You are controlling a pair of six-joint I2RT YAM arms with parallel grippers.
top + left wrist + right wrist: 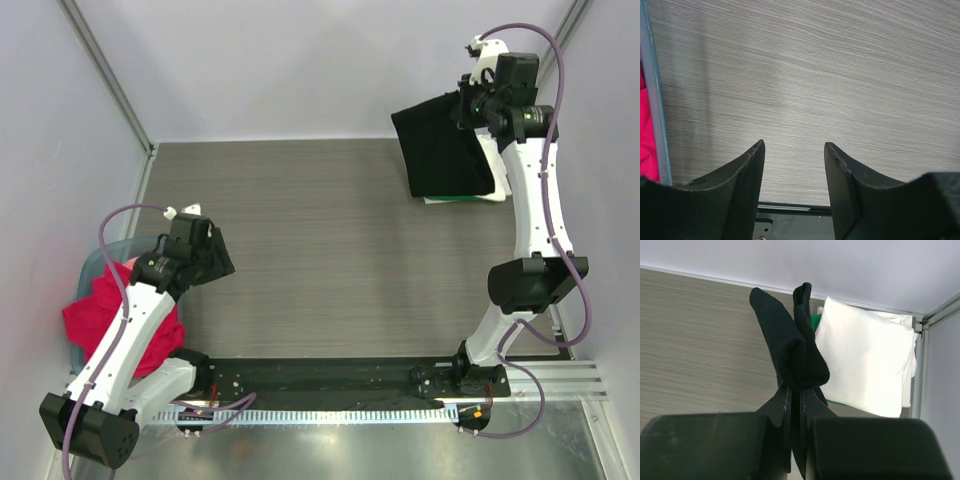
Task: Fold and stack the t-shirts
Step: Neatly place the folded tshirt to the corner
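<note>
My right gripper [468, 108] is shut on a folded black t-shirt [440, 150] and holds it hanging above the stack at the far right of the table. In the right wrist view the black t-shirt [792, 352] bunches between the shut gripper [800, 390]. Below it lies a folded white t-shirt [865, 357] on a green t-shirt [815, 321]; a green edge [462, 198] shows in the top view. A red-pink t-shirt [115, 315] fills the tub at the left, also showing in the left wrist view [646, 135]. My left gripper [794, 147] is open and empty over the table.
A pale blue plastic tub [92, 262] stands at the table's left edge; its rim [655, 100] shows in the left wrist view. Walls and metal frame posts close the back and sides. A black rail [330, 375] runs along the near edge.
</note>
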